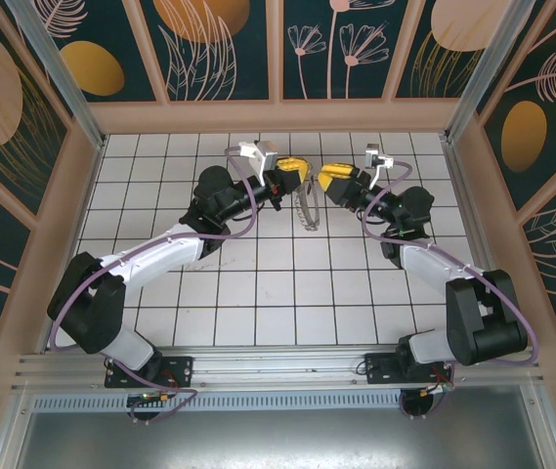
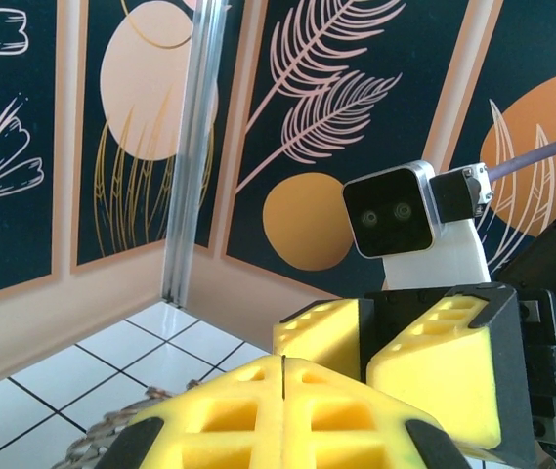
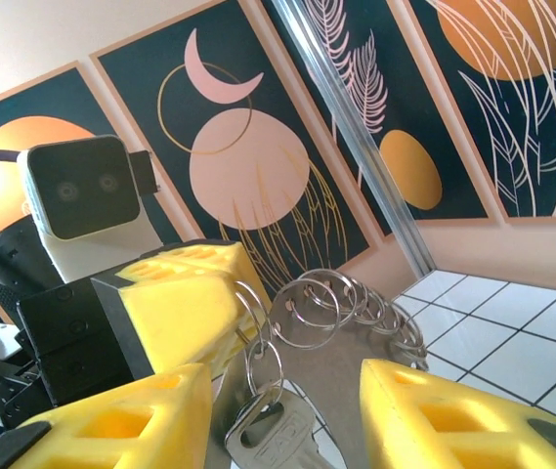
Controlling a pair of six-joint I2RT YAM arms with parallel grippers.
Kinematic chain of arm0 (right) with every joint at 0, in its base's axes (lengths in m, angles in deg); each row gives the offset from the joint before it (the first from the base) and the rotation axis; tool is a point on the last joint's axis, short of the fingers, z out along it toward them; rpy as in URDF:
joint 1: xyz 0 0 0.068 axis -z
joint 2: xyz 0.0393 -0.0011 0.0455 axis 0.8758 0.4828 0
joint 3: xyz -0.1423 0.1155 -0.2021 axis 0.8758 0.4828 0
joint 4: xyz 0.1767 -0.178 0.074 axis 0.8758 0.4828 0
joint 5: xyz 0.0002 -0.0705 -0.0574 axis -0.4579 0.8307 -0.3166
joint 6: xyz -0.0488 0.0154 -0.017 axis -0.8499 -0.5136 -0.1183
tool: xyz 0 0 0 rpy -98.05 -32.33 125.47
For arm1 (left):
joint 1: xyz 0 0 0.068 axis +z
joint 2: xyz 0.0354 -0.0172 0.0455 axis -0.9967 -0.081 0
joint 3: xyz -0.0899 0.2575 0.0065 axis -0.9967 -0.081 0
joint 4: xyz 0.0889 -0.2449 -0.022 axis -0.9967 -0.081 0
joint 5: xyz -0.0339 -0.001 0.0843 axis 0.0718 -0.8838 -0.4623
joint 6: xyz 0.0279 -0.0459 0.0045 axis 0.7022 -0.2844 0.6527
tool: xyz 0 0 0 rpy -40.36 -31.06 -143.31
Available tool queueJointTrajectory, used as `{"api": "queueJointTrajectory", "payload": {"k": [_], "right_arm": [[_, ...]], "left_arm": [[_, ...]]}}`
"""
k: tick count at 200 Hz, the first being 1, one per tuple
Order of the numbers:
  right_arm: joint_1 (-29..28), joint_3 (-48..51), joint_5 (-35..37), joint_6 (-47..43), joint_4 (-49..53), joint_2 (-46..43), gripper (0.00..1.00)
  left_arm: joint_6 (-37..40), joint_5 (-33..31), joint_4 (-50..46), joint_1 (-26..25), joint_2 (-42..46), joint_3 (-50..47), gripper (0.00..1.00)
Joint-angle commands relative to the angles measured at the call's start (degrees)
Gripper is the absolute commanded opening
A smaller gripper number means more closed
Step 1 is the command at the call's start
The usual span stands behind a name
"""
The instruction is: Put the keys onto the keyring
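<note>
Keyring (image 1: 307,207), in the top view, hangs as a chain of loops between left gripper (image 1: 299,176) and right gripper (image 1: 328,178), above the far tiles. From the left wrist, the left jaws are pressed together, with loops just below them. From the right wrist, the right jaws stand spread either side of a silvery key (image 3: 276,438) that dangles from loops pinched by the left fingers (image 3: 185,303). Threading looks done; next, the right arm must move in and close on the key.
</note>
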Motion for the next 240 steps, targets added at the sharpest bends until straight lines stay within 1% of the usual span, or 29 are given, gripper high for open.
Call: {"api": "queueJointTrajectory", "payload": {"k": [1, 117, 152, 175, 189, 219, 240], "right_arm": [[0.5, -2.0, -1.4, 2.2, -5.2, -0.6, 0.44], [-0.3, -5.3, -3.6, 10.7, -16.6, 8.4, 0.43], [-1.3, -6.3, -4.1, 11.1, -17.5, 10.0, 0.39], [-1.8, -6.9, -4.6, 11.4, -17.9, 10.8, 0.32], [-1.9, -7.0, -4.8, 11.5, -18.1, 10.9, 0.24], [-2.0, -7.1, -5.4, 11.4, -17.6, 10.9, 0.00], [-1.9, -6.7, -5.5, 10.7, -16.5, 10.4, 0.00]], "left_arm": [[-1.6, 1.5, 5.1, -0.2, -0.6, -0.2, 0.00], [-3.3, 2.5, 6.0, -0.2, -1.3, 0.1, 0.00], [-3.5, 2.6, 6.1, -0.3, -1.6, 0.2, 0.00], [-3.6, 2.7, 6.1, -0.3, -1.9, 0.4, 0.00], [-3.7, 2.8, 6.1, -0.2, -2.1, 0.6, 0.00], [-3.8, 2.6, 6.2, -0.2, -2.3, 0.8, 0.00], [-4.0, 2.4, 6.1, -0.3, -2.4, 0.8, 0.00]]}}
